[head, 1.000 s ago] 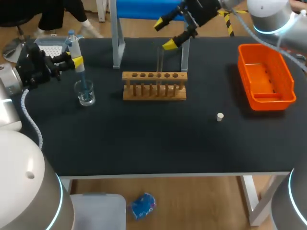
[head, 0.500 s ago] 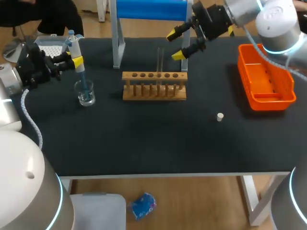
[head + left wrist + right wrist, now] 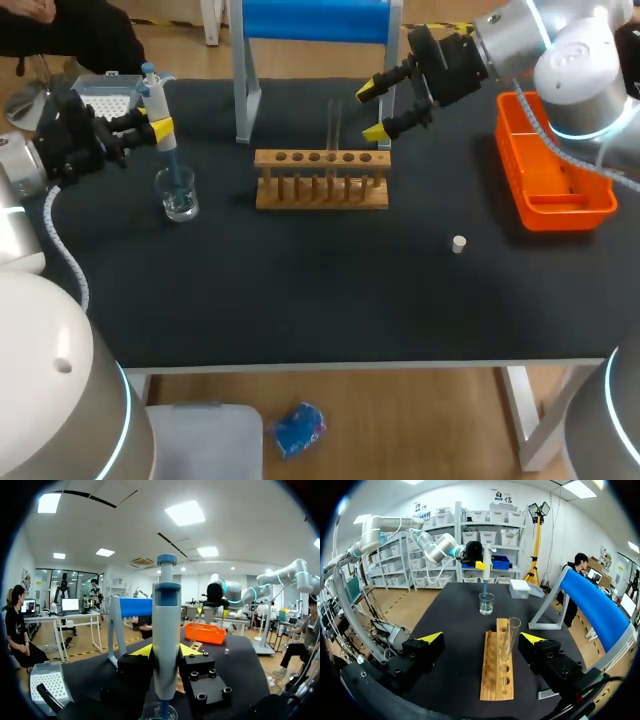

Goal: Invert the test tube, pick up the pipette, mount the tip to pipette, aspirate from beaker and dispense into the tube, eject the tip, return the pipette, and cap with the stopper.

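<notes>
Grips the pipette (image 3: 166, 645) fast in the left gripper (image 3: 157, 128), barrel upright, tip dipped in the beaker (image 3: 180, 200) at the table's left side. Leaves the test tube (image 3: 333, 125) well apart to the pipette's right, standing in the wooden rack (image 3: 320, 188) at mid-table, long axis vertical, mouth up, dark tabletop between beaker and rack.

Holds the right gripper (image 3: 372, 111) open just behind and beside the rack, much the nearer of the two to the tube. From the right wrist, shows the glass rising ahead of and between the spread fingers, closer to one than the other, touching neither.

Judged from the task, turns the coming move on that sideways gap: up clear of the beaker's rim, across toward the rack, then down with the tip lined on the tube's narrow mouth. Likely to foul on the rim or miss the mouth if carried at a tilt.
</notes>
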`<state>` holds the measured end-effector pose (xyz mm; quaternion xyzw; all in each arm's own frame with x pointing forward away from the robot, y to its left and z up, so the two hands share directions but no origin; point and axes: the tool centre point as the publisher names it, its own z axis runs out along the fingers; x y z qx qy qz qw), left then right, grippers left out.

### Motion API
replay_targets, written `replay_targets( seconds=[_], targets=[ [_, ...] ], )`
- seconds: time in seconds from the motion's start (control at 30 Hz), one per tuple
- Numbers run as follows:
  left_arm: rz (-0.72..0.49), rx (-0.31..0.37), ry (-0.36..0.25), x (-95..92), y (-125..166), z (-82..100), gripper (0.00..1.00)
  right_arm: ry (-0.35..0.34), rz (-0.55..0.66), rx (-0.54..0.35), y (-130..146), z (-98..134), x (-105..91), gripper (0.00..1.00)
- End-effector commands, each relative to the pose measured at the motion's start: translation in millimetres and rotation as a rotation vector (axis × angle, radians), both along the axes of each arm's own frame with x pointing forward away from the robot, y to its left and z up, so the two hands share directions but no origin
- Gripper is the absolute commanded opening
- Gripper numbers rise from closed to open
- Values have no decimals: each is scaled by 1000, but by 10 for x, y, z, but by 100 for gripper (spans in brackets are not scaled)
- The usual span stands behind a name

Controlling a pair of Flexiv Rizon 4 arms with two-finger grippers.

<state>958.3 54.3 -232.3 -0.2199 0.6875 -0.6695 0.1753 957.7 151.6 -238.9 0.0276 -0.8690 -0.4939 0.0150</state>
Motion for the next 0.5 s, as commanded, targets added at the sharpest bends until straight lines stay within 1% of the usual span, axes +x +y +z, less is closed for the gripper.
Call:
replay_targets(
  seconds=[0.03, 0.2, 0.5],
  targets=[
    [2, 0, 0, -2, -3, 3, 0, 5, -1, 8, -31, -88, 30, 100],
    [2, 0, 0, -2, -3, 3, 0, 20, 0, 7, -47, -162, 85, 100],
    [2, 0, 0, -2, -3, 3, 0, 34, 28, -17, 45, -256, 158, 100]
  ],
)
